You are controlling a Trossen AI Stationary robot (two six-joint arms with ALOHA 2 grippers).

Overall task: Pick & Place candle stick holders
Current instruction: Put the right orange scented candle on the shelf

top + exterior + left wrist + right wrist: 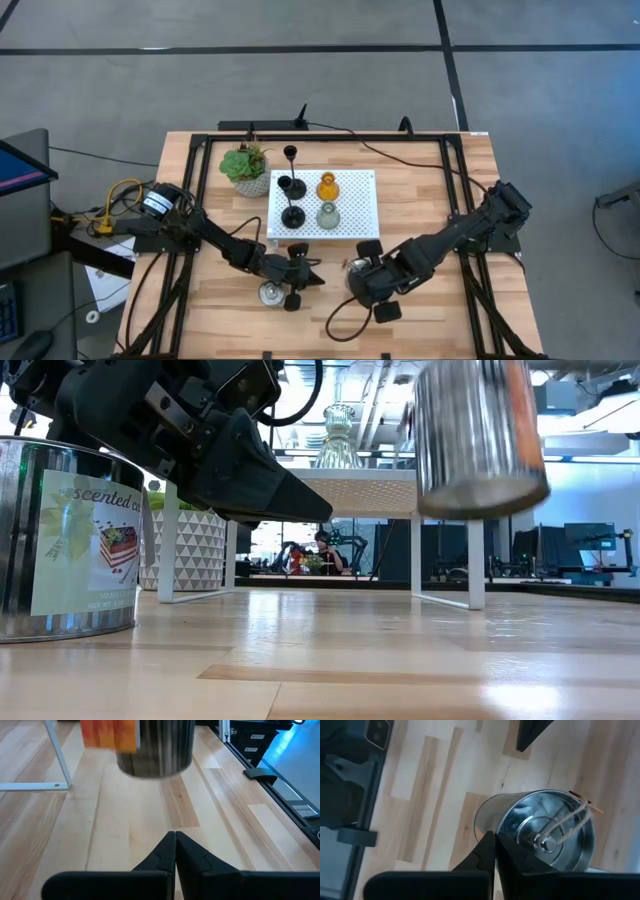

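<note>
Silver cup (540,835) held off table by right claw (495,840).

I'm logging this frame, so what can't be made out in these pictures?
Raised tin: label blurred, low and left wrist views.
Standing tin: label text curves out of sight, low view.
Black holders: hidden behind left end effector, low view.
Right end effector: grip point covered by arm, high view.

On the silvery cup (68,540) standing at the left of the low view you can read "scented ca…" in script across its paper label. The smaller print beneath is too fine to read.
</note>
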